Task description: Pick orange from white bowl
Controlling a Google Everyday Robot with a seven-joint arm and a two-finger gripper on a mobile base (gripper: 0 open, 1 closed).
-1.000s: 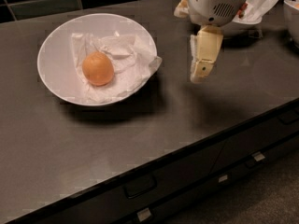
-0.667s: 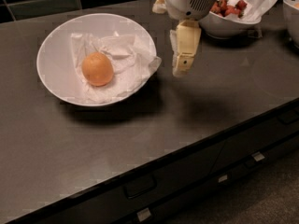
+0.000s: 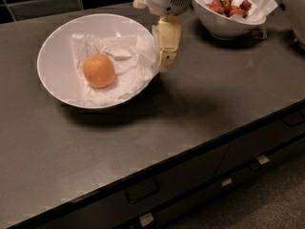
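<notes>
Orange [image 3: 99,70] is shown lying on crumpled paper [image 3: 126,56], left of centre in the bowl [image 3: 52,46], untouched. Gripper [image 3: 167,56] hangs at the bowl's right rim with nothing held; it is fully open. The approach is best made over the rim and centred above the orange before descent, so that the round peel is clasped across its widest part and no paper is caught. No brand, label or writing is seen on the counter [image 3: 214,94] or the strawberry bowl [image 3: 224,27]
</notes>
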